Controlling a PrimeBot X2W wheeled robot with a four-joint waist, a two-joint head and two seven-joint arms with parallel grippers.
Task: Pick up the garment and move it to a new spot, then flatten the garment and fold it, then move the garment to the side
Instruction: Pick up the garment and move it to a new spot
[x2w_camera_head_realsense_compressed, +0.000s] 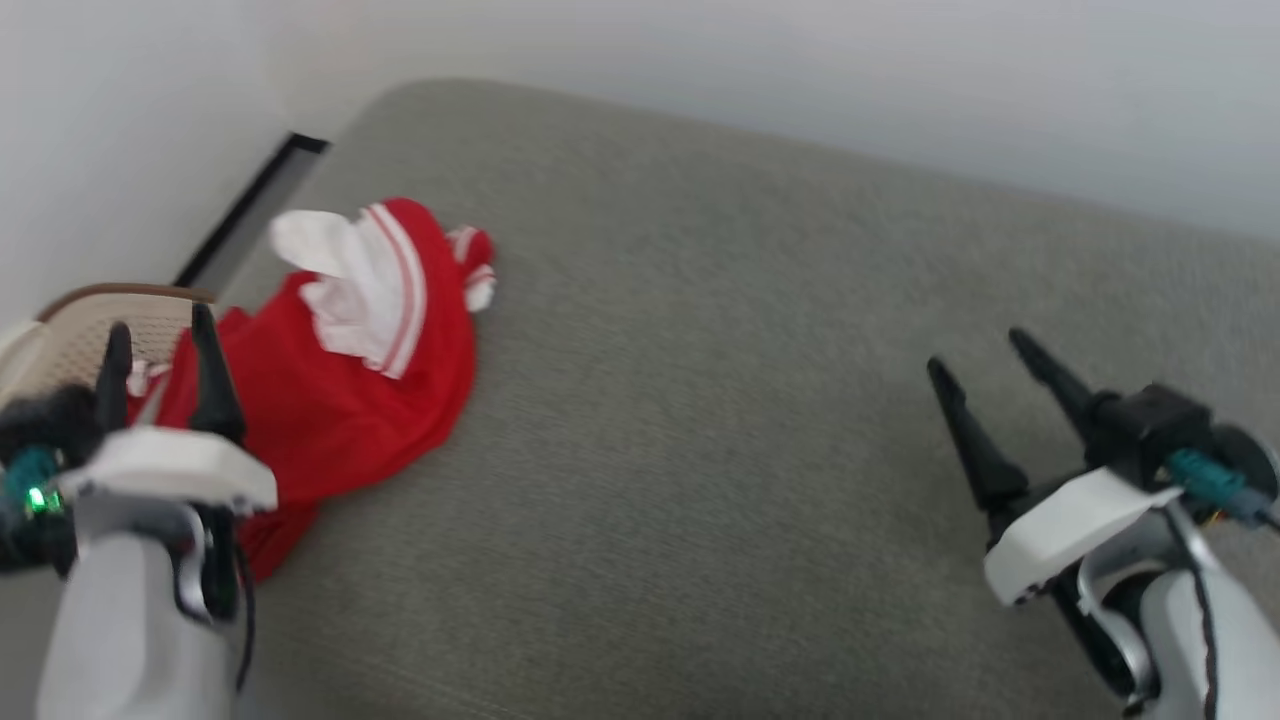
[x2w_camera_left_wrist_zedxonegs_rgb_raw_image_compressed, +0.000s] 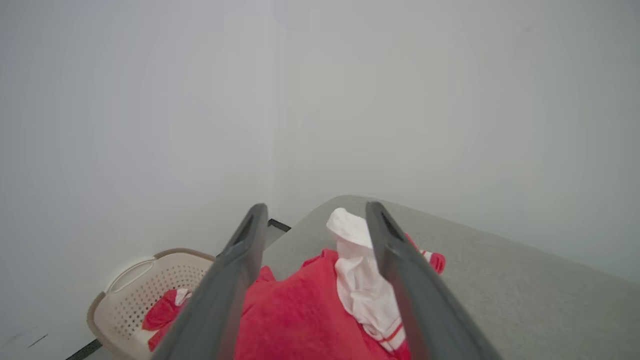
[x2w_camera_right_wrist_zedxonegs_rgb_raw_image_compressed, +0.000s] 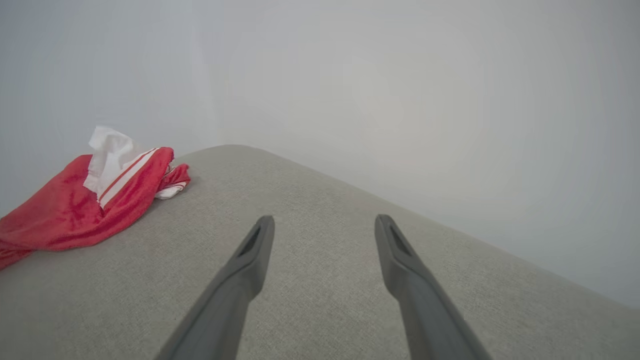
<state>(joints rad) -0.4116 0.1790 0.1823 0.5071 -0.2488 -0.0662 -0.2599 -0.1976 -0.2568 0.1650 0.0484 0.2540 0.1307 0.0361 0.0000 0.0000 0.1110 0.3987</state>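
The garment (x2w_camera_head_realsense_compressed: 340, 380) is a crumpled red jersey with a white, red-striped sleeve on top, lying at the left edge of the grey cushioned surface (x2w_camera_head_realsense_compressed: 720, 400), partly draped over its side. Its lettering is hidden in the folds. My left gripper (x2w_camera_head_realsense_compressed: 160, 340) hovers open at the garment's near-left end, fingers pointing toward it. From the left wrist, the garment (x2w_camera_left_wrist_zedxonegs_rgb_raw_image_compressed: 300, 310) lies beyond and between the spread fingers. My right gripper (x2w_camera_head_realsense_compressed: 985, 355) stands open over bare surface at the right, far from the cloth. The garment (x2w_camera_right_wrist_zedxonegs_rgb_raw_image_compressed: 85, 200) appears at the left of the right wrist view.
A beige perforated plastic basket (x2w_camera_head_realsense_compressed: 60, 340) stands beside the surface's left edge, holding a red cloth (x2w_camera_left_wrist_zedxonegs_rgb_raw_image_compressed: 160, 315). Pale walls close in behind and to the left, with a dark strip (x2w_camera_head_realsense_compressed: 250, 205) at the corner. The surface's middle and right are bare.
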